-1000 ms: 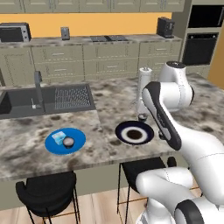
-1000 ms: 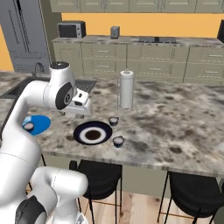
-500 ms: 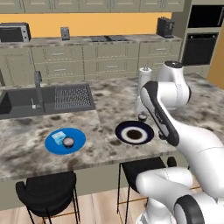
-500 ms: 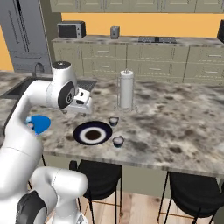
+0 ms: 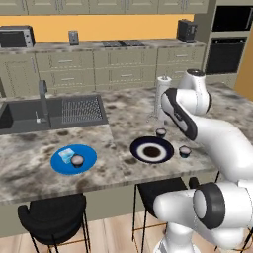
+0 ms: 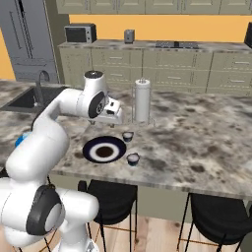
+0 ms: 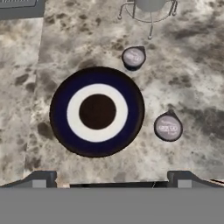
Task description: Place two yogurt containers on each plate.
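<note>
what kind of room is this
A rendered home kitchen: a dark sink with a tap set in the speckled stone island counter, a black wall oven, and a grey microwave.

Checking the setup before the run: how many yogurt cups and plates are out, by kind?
Round dark yogurt cups: 3
Pale blue squarish yogurt cup: 1
Bright blue plate: 1
Navy plate: 1
Total: 6

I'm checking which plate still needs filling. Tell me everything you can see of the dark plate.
The dark plate is round and flat, with a navy-black rim, a pale ring and a dark brown centre. It lies level on the marbled counter near its front edge, with nothing on it. Two round yogurt cups stand just beside it, not touching.
</note>
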